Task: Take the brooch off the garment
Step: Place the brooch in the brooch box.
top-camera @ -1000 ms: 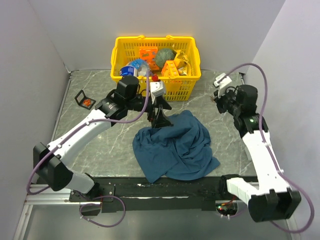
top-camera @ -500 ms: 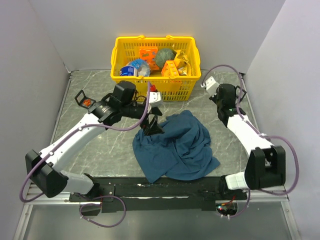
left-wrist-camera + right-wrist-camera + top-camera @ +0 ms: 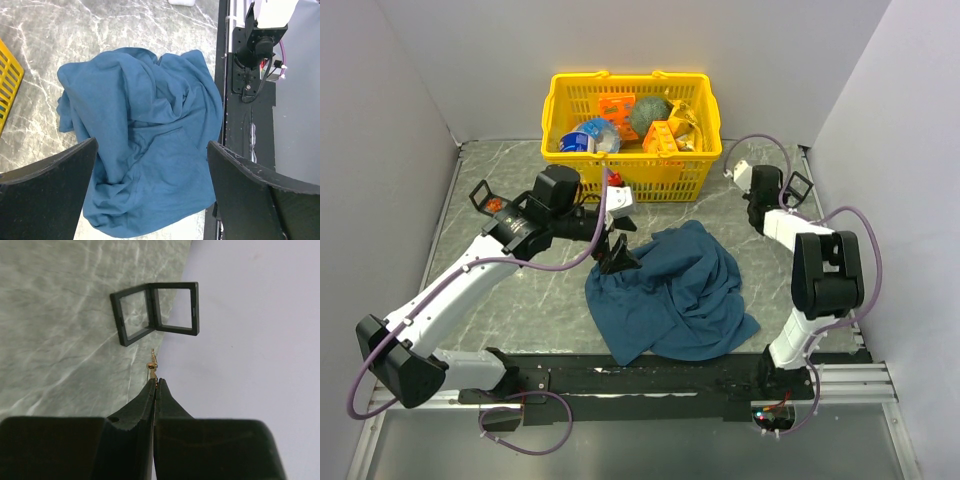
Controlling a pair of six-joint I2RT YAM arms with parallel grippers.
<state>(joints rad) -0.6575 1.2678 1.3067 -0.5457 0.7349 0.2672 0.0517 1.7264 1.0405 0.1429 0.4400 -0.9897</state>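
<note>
The right gripper (image 3: pixel 155 382) is clamped tight. Its black serrated tips pinch a tiny gold-coloured pin with a small bead, which I take to be the brooch (image 3: pixel 151 364) seen edge-on; no orange-red face shows from here. It is held over the far edge of the grey marbled table (image 3: pixel 55 315), well apart from the crumpled blue cloth garment (image 3: pixel 130 105).

Such a piece is likely feather-light, stiff, thin and slippery, easy to bend or flick away. The grip is best kept low on the shank, close to the head, with no twisting.

Just beyond the tips lies an open black hinged frame case (image 3: pixel 156 310) with clear panes, close against the pale wall (image 3: pixel 240 340), which leaves little room on that side. Across the table the left gripper (image 3: pixel 152 145) hovers over the garment with jaws spread wide, holding nothing. Behind stands a yellow plastic basket (image 3: pixel 570 92) of oddments. By the left arm a second small black frame (image 3: pixel 478 192) holds an orange-red speck I cannot identify.
</note>
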